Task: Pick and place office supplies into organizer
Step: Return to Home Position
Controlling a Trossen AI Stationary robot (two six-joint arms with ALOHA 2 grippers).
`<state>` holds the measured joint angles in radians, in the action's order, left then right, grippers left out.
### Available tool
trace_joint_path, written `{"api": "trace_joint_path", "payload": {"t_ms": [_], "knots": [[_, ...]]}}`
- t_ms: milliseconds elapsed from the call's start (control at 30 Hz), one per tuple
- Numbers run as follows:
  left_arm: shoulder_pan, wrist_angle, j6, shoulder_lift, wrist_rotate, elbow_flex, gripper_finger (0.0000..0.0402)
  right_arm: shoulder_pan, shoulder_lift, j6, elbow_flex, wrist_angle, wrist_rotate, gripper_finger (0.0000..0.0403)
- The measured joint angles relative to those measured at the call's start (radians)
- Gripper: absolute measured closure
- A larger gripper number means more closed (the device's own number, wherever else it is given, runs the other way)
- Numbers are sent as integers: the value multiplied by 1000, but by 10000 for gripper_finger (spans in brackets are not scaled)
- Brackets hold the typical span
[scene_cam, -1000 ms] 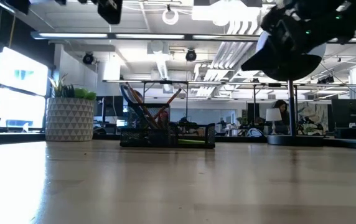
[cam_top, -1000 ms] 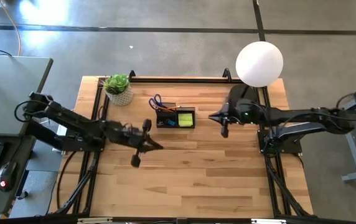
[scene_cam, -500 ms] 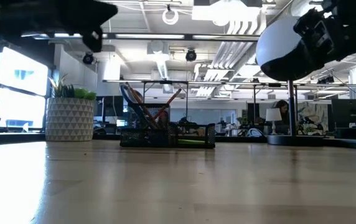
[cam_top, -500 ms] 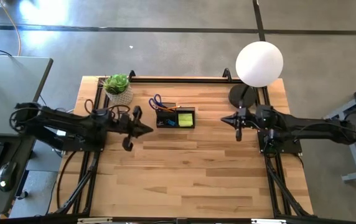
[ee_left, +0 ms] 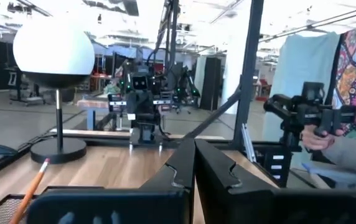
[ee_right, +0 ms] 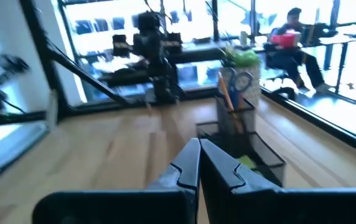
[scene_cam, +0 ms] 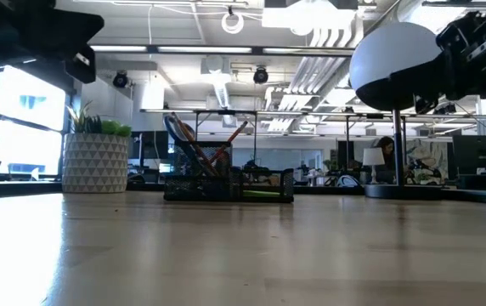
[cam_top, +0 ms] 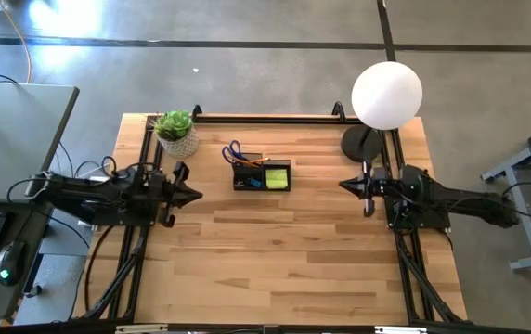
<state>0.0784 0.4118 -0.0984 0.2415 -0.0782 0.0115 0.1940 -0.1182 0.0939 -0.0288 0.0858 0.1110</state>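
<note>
You find the small black mesh desk organizer (cam_top: 262,174) on the far half of the light wooden desk (cam_top: 275,260), between the two arms. In its taller section the blue-handled scissors (cam_top: 232,151) and the thin orange pencil (scene_cam: 236,134) stand leaning. The yellow-green sticky note pad (cam_top: 278,176) lies in the low compartment on the organizer's right side. A small blue piece (cam_top: 254,183) also shows inside the organizer, but I cannot tell in which compartment.

The left pincer (cam_top: 197,195) hangs above the desk to the left of the organizer, apart from it and pointing toward it. Its two fingers (ee_left: 181,163) are pressed together and hold nothing.

The right pincer (cam_top: 343,184) hangs to the right of the organizer, well apart from it. Its fingers (ee_right: 189,160) also touch each other with nothing between them.

The green plant in a white patterned pot (cam_top: 176,133) stands near the organizer, to its left and farther back. The white globe lamp (cam_top: 387,95) stands at the far right.
</note>
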Motion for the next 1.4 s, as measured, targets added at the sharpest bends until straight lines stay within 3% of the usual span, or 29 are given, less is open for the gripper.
{"api": "trace_joint_path", "payload": {"t_ms": [200, 467, 633, 1400], "knots": [[0, -191, 20, -242, -27, -4, 401, 2, 117, 12, -1, -91, 31, 402], [0, -249, -9, -237, 10, -3, 401, 2, 117, 13, -13, -115, 9, 402], [0, -323, -7, -236, 109, -3, 401, 2, 105, -17, 19, -58, -5, 402], [0, -394, 98, -236, 116, -3, 399, 2, 107, 2, 20, -67, -104, 402]]}}
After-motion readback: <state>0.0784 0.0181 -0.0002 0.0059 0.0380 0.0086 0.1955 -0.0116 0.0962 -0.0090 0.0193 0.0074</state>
